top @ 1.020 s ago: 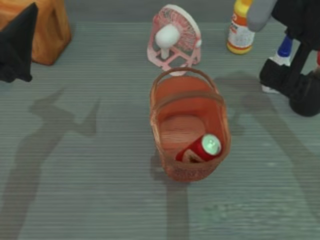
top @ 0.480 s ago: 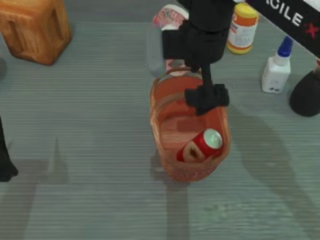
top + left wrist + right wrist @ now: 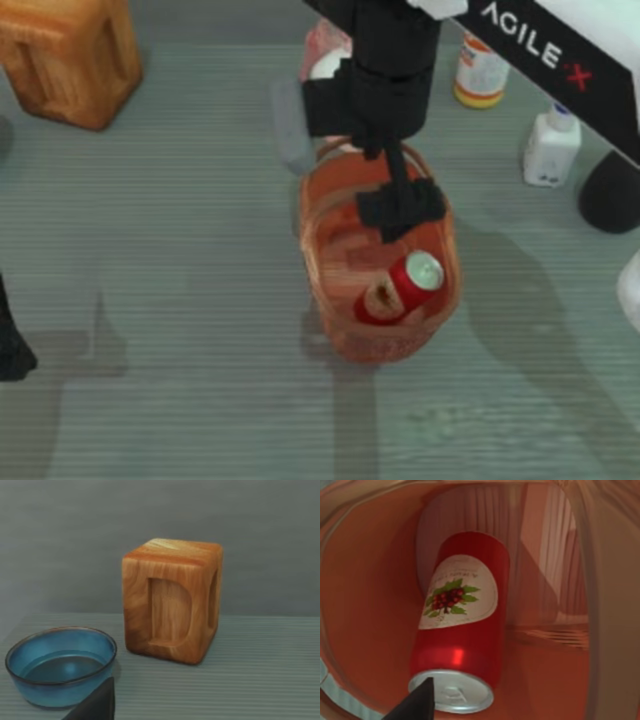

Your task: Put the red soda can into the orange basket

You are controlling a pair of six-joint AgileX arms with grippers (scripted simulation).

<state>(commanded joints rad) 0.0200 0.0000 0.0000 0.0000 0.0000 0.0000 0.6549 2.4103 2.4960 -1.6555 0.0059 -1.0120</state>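
The red soda can (image 3: 405,288) lies tilted inside the orange basket (image 3: 312,235), at its near right end, silver top facing up and right. In the right wrist view the red soda can (image 3: 460,620) rests on the floor of the orange basket (image 3: 365,580), label up. My right gripper (image 3: 400,210) hangs open over the basket's middle, just behind the can and apart from it. One dark fingertip (image 3: 422,700) shows near the can's silver top. My left gripper (image 3: 8,345) sits parked at the table's left edge, open, holding nothing.
A wooden box (image 3: 70,50) stands at the back left, and the left wrist view shows a blue bowl (image 3: 60,662) beside it. Behind the basket is a pink-white fan (image 3: 325,60), half hidden by my right arm. An orange bottle (image 3: 478,75), a white glue bottle (image 3: 552,145) and a dark object (image 3: 610,195) stand at the back right.
My right arm swung in from the back right to above the basket, then shifted slightly left. My left arm moved from the back left to the left edge. The can stayed in the basket.
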